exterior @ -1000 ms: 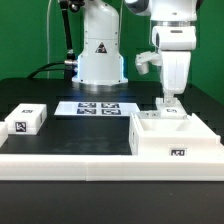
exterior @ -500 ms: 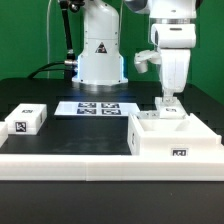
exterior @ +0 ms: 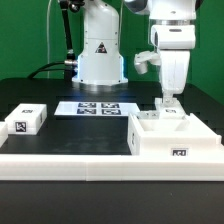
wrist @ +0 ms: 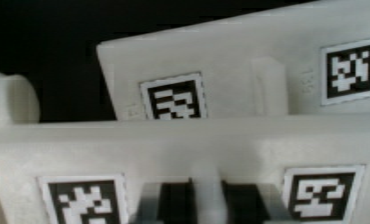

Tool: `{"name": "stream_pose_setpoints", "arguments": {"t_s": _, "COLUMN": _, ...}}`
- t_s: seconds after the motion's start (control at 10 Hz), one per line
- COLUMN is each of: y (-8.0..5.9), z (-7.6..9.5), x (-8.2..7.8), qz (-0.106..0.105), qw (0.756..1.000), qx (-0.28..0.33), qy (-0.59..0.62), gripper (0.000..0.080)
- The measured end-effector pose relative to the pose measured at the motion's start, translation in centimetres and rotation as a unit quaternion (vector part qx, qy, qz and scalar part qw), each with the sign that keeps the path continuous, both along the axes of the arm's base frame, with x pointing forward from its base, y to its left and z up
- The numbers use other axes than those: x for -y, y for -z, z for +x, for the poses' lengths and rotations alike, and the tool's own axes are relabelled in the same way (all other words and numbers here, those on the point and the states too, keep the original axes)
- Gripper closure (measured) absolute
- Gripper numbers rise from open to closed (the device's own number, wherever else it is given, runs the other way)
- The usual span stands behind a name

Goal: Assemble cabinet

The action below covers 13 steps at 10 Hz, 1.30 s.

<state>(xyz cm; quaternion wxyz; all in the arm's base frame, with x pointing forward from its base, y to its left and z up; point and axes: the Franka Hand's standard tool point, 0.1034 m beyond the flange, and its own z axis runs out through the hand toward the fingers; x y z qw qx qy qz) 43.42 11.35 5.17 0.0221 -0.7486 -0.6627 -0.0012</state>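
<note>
Directly below the tool (exterior: 170,101), whose jaws are nearly shut, the cabinet (exterior: 176,141) sits at the exterior view's right, long axis running left to right, far wall nearest it.

Bright, even light; white cabinet (exterior: 157,142) nearly glares; wrist view close and blurred (tags (wrist: 173,100) readable)

The arm (exterior: 168,45) holds its tool (exterior: 170,103) pointing straight down.

Pincer (wrist: 203,204): blurred against the cabinet (wrist: 200,150); nearly shut, apparently on something.
Cabinet tags (wrist: 171,100): blurred; cabinet overruns wrist view.
</note>
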Motion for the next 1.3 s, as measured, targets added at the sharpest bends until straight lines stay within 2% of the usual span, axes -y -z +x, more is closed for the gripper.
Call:
{"name": "stream_pose_setpoints", "arguments": {"t_s": 0.2, "y": -1.2, "z": 0.8, "x": 0.7, "qz": -0.014, "qw": 1.000, "qx": -0.018, "qy": -0.002, "gripper": 0.0730}}
{"name": "stream_pose_setpoints", "arguments": {"t_s": 0.3, "y": -1.6, "z": 1.3, "x": 0.6, "qz": -0.016, "qw": 1.000, "qx": -0.020, "qy": 0.002, "gripper": 0.0730}}
{"name": "stream_pose_setpoints", "arguments": {"t_s": 1.3, "y": -1.5, "z": 1.8, "x": 0.9, "qz": -0.011, "qw": 1.000, "qx": -0.010, "qy": -0.012, "gripper": 0.0729}}
